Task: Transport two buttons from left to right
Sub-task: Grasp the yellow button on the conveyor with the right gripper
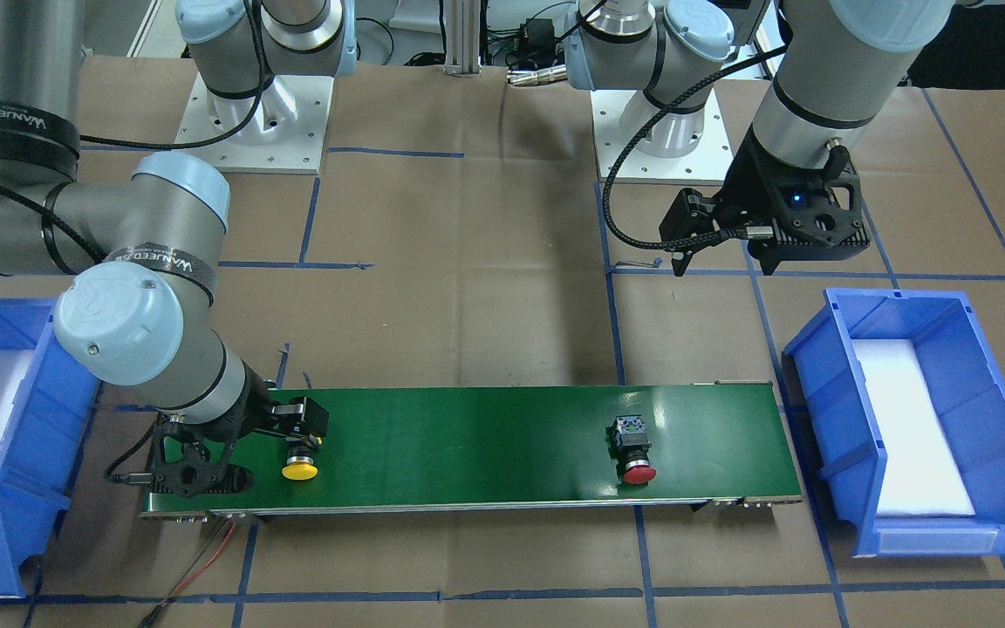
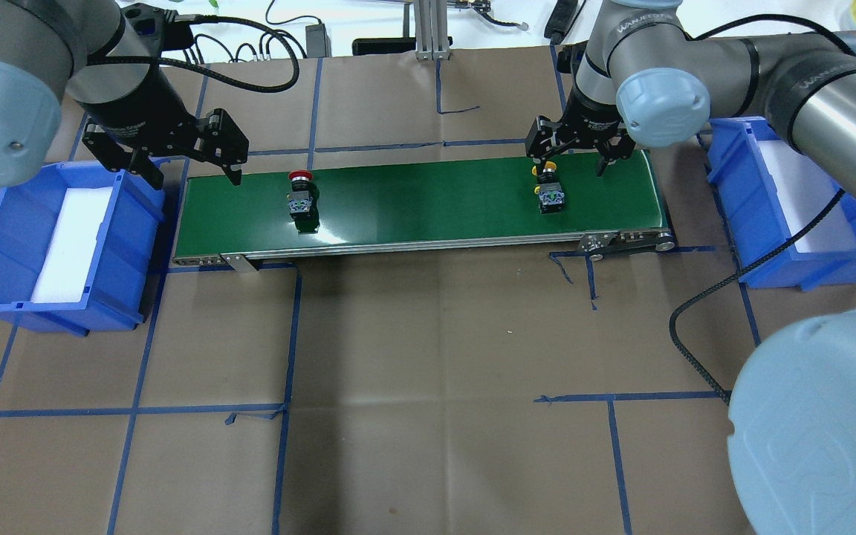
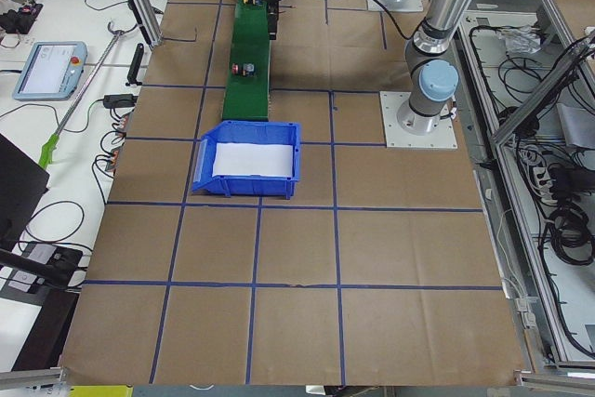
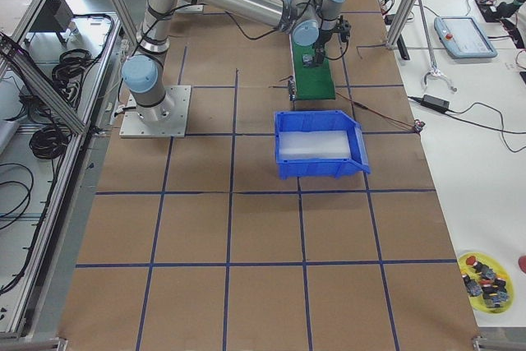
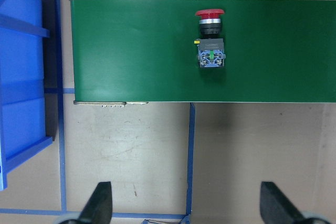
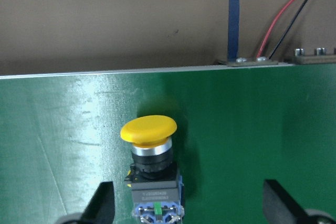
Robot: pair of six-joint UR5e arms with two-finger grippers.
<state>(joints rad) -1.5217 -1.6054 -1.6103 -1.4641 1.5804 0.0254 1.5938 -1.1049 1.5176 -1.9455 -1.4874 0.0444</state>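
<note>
Right wrist view: yellow button [image 6: 152,169] between parted jaws; left wrist: red button [image 5: 210,40].

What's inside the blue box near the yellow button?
Inside the blue box there is only a white foam pad covering the bottom, with nothing lying on it. The pad hides the floor of the box, so whatever is beneath it cannot be seen.

The desk [image 2: 428,371] is covered in brown paper crossed by blue tape lines. A long green conveyor [image 2: 428,208] lies across its far half. A left blue bin [image 2: 131,245] stands just off the conveyor's left end, a right blue bin [image 2: 736,193] off its right end — both lined with white foam.
</note>
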